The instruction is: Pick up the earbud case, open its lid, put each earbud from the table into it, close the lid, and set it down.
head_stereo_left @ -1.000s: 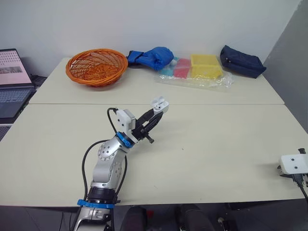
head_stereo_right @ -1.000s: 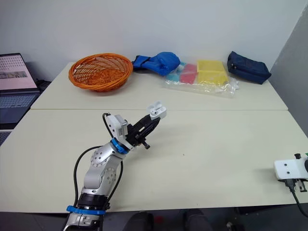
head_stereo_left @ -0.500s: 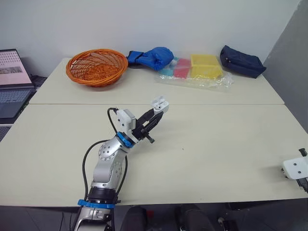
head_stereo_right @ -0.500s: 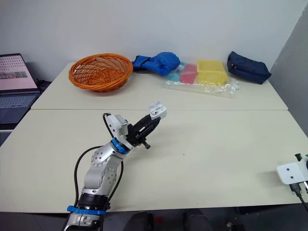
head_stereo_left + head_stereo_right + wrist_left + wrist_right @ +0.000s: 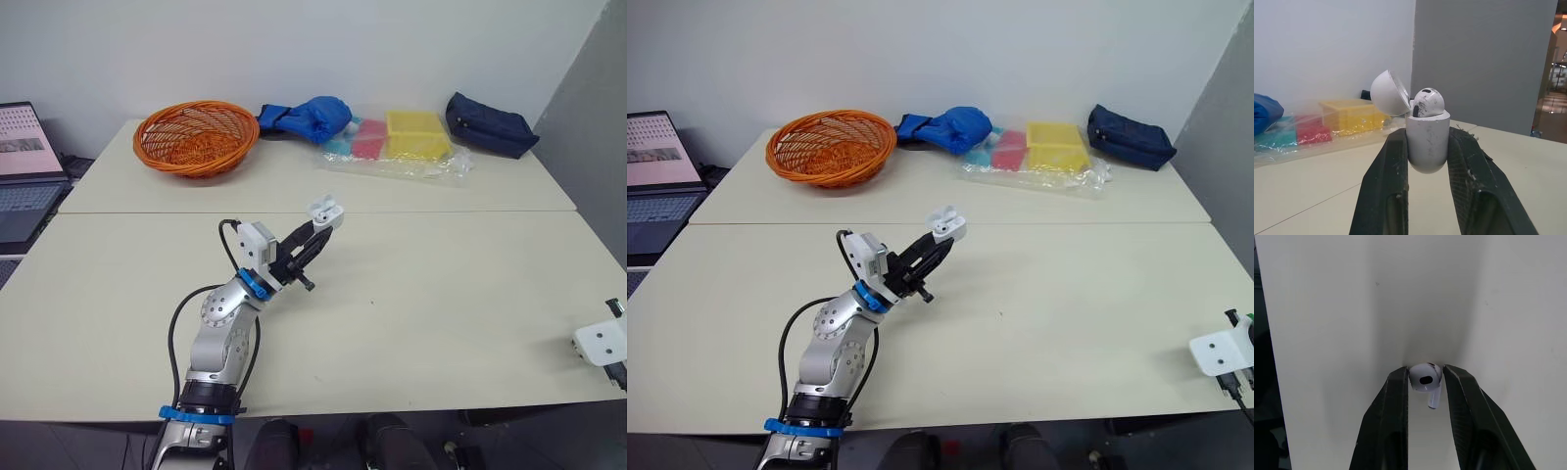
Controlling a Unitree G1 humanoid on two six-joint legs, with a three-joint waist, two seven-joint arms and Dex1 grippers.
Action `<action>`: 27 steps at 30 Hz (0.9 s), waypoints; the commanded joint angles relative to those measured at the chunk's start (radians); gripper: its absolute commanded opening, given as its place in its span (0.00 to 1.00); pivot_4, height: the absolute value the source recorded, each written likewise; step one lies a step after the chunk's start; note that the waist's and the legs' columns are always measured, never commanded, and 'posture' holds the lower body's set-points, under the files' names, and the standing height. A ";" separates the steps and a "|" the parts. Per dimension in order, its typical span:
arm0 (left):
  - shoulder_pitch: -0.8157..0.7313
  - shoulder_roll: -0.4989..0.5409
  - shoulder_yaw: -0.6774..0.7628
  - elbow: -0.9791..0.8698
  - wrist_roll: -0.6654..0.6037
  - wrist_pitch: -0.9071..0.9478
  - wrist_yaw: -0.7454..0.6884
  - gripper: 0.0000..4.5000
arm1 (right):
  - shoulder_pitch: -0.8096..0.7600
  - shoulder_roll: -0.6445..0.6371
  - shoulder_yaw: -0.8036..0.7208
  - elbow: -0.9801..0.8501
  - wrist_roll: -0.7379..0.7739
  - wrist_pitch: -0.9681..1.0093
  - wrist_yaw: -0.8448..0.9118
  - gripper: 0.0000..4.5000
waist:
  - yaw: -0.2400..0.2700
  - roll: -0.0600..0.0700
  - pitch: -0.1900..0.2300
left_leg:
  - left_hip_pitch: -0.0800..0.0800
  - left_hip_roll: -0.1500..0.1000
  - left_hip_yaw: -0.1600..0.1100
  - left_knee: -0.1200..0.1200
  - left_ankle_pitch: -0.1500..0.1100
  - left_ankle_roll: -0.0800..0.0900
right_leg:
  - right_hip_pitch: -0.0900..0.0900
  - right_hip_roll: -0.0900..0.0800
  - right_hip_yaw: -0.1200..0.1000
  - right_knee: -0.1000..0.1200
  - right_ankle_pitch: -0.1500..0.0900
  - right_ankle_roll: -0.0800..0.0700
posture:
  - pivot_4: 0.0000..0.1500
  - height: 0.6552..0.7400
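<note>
Presently, the left arm is bent at the elbow, with the forearm raised off the table (image 5: 441, 284) and angled forward and to the right. The left gripper (image 5: 315, 229) is held above the middle of the table, and its two fingers are clamped against the sides of the earbud case (image 5: 1427, 142), which is held upright at the fingertips. The lid (image 5: 1388, 93) is swung back on its hinge (clear of the opening), and one earbud (image 5: 1428, 102) is seated in the case, its head protruding above the rim. The right arm is positioned low at the table's near right edge. The right gripper (image 5: 1425, 376) is pointed down at the tabletop, its fingers narrowed onto the second earbud (image 5: 1425, 379), which is touched on both sides. Whether that earbud is lifted off the surface cannot be determined.
</note>
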 commanded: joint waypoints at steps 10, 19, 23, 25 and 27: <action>0.003 -0.006 -0.012 -0.047 -0.005 -0.013 0.001 0.16 | -0.001 -0.003 0.002 -0.009 0.022 0.021 0.016 0.09 | -0.001 0.000 0.000 | 0.000 0.000 0.001 0.000 0.000 0.000 | 0.000 0.000 0.001 0.000 0.000 0.000 | 1.00 1.00; -0.027 -0.012 -0.012 -0.005 -0.002 -0.030 -0.013 0.16 | -0.069 0.185 -0.181 -0.749 0.699 1.115 -0.018 0.09 | -0.010 -0.001 0.000 | 0.001 0.001 -0.003 -0.001 0.000 0.000 | -0.001 0.004 0.002 0.004 0.000 0.001 | 1.00 1.00; -0.046 -0.017 -0.023 0.020 0.002 -0.044 -0.030 0.16 | -0.247 0.479 -0.253 -0.963 0.943 1.492 -0.350 0.09 | -0.011 0.000 0.001 | 0.000 0.002 -0.006 0.000 0.000 -0.001 | -0.002 0.006 0.002 0.007 0.001 -0.001 | 1.00 1.00; -0.050 -0.019 -0.028 0.027 -0.002 -0.045 -0.037 0.16 | -0.269 0.557 -0.254 -1.016 0.966 1.542 -0.426 0.09 | 0.002 -0.001 0.001 | -0.001 0.002 -0.005 0.000 0.000 -0.001 | -0.002 0.006 0.000 0.005 0.001 -0.001 | 1.00 1.00; -0.062 -0.019 -0.030 0.039 0.000 -0.050 -0.045 0.16 | -0.309 0.699 -0.261 -1.051 0.993 1.557 -0.561 0.09 | 0.007 -0.001 0.001 | -0.004 0.002 -0.004 -0.001 0.000 -0.001 | -0.002 0.005 -0.002 0.000 0.001 0.000 | 1.00 1.00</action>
